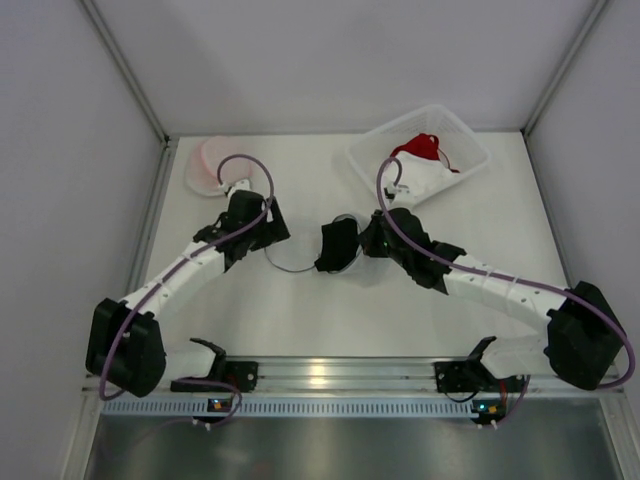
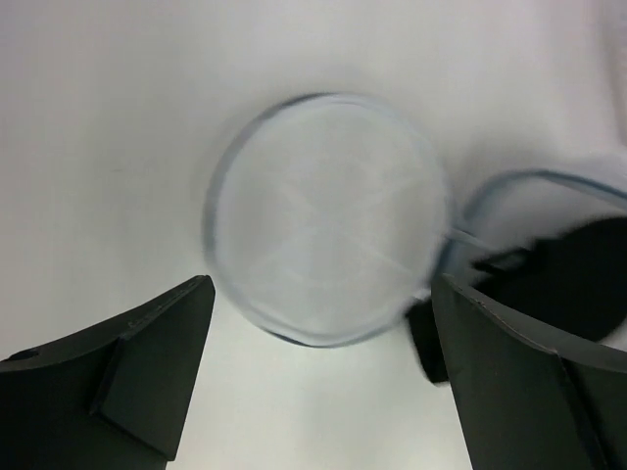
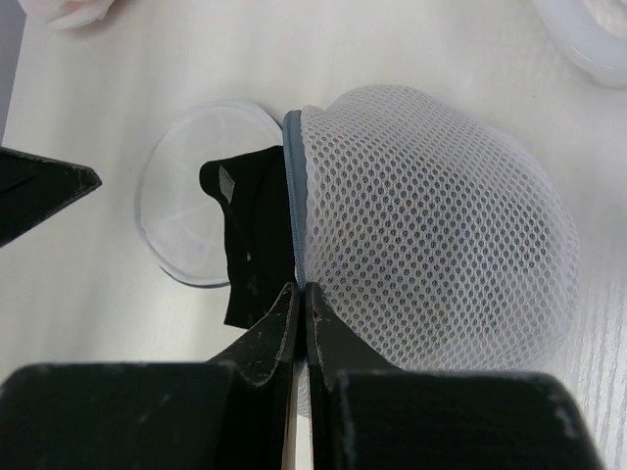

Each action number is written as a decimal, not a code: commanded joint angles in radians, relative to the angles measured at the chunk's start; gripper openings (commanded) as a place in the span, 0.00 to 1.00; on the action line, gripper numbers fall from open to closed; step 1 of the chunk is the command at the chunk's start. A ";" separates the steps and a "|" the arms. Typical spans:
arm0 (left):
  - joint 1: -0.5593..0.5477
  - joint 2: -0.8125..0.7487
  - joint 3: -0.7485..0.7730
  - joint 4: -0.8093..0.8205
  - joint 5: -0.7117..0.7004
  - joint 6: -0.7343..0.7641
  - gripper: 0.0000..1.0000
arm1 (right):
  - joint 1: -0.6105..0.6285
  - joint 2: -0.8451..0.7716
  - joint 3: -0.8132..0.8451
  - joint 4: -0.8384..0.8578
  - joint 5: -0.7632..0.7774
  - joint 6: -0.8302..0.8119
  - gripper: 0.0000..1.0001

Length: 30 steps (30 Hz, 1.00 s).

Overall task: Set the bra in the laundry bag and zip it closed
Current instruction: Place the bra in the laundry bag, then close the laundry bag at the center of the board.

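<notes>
The right end effector (image 3: 301, 294) pinches the laundry bag (image 3: 431, 225) rim, lower mid-frame; the left end effector (image 2: 321, 294) gapes over the flat lid (image 2: 323, 215). The black bra (image 3: 250, 225) hangs half out at centre left: it should be tucked fully inside before zipping

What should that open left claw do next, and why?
Probably move the left gripper over to the flat lid's edge and grip it. Black fabric hangs out between the mesh bag and its round flap, the left jaws stand open and empty, and the right gripper pinches the bag's rim, so zipping looks premature.
</notes>
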 commanded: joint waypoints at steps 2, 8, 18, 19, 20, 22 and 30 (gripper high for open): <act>0.077 0.050 -0.028 -0.046 -0.085 -0.034 0.98 | -0.010 0.012 0.046 0.021 -0.028 -0.036 0.00; 0.156 0.151 -0.045 0.024 -0.050 -0.023 0.95 | -0.008 0.027 0.042 0.026 -0.075 -0.053 0.00; 0.201 0.274 -0.114 0.334 0.153 -0.041 0.68 | -0.008 0.010 0.047 0.026 -0.045 -0.070 0.00; 0.201 0.284 -0.114 0.368 0.194 -0.040 0.62 | -0.011 0.010 0.049 0.026 -0.043 -0.068 0.00; 0.201 0.300 -0.114 0.398 0.205 -0.041 0.47 | -0.011 0.012 0.049 0.024 -0.045 -0.068 0.00; 0.203 0.317 -0.108 0.419 0.253 -0.044 0.26 | -0.013 0.016 0.050 0.023 -0.045 -0.064 0.00; 0.201 0.085 0.113 0.142 0.149 0.084 0.00 | -0.043 0.013 0.113 -0.066 0.026 -0.082 0.00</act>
